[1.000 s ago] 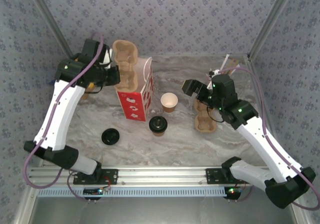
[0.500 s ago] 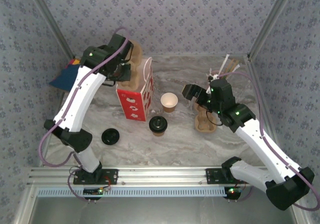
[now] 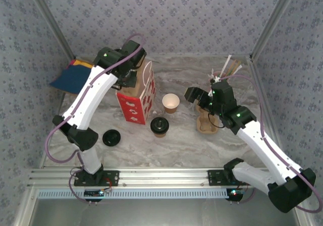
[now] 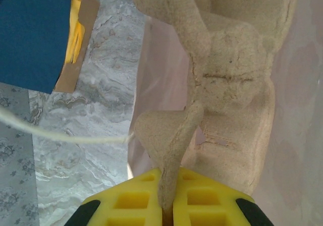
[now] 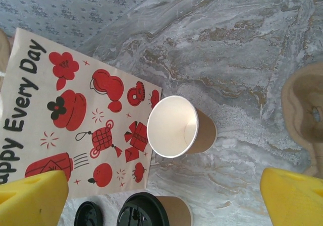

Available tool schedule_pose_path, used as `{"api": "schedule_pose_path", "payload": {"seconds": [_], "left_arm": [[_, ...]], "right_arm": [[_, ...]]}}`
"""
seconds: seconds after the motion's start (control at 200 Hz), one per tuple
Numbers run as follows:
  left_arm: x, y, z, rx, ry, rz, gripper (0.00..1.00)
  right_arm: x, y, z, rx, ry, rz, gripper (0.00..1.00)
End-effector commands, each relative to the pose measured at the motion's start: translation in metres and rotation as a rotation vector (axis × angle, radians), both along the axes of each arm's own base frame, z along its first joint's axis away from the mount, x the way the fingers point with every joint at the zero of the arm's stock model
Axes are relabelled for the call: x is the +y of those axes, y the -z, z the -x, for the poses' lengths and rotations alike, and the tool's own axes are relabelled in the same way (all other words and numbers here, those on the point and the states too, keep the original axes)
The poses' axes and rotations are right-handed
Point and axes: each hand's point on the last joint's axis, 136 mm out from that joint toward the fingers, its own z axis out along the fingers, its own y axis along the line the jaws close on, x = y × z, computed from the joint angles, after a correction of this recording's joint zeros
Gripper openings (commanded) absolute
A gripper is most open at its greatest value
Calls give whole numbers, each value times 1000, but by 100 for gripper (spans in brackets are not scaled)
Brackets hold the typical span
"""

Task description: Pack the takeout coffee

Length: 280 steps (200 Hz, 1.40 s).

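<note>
Lab robot cell — marble-print tabletop [image 3: 176,145] boxed in by floral-papered panels [image 3: 192,19] on aluminium posts [image 3: 270,24]; slotted aluminium rail [image 3: 166,175] along the near edge.

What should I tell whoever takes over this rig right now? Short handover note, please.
Left gripper: shut on the pulp carrier, held in the mouth of the red paper bag.
Right gripper: open, holding nothing, above the table beside the open cup.
Cups: the open cup and the lidded cup stand on the table, outside the bag. The spare black lid lies front left.
Done: one cup lidded.
Left: probably lid the open cup, then pack both.
</note>
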Motion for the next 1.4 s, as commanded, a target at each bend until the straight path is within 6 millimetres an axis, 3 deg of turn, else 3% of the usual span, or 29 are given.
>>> {"api": "schedule_pose_path", "payload": {"seconds": [0.0, 0.555, 0.964, 1.244, 1.394], "left_arm": [[3, -3, 7, 10, 27, -52, 9], [2, 26, 11, 90, 104, -160, 9], [-11, 54, 10, 178, 129, -161, 9], [-9, 35, 9, 62, 115, -219, 9], [-14, 44, 15, 116, 135, -183, 9]], "right_arm": [[-1, -4, 2, -19, 0, -23, 100], [-5, -2, 5, -17, 8, -32, 100], [-7, 2, 5, -8, 16, -29, 100], [-9, 7, 5, 1, 26, -30, 100], [-8, 9, 5, 5, 23, -32, 100]]}}
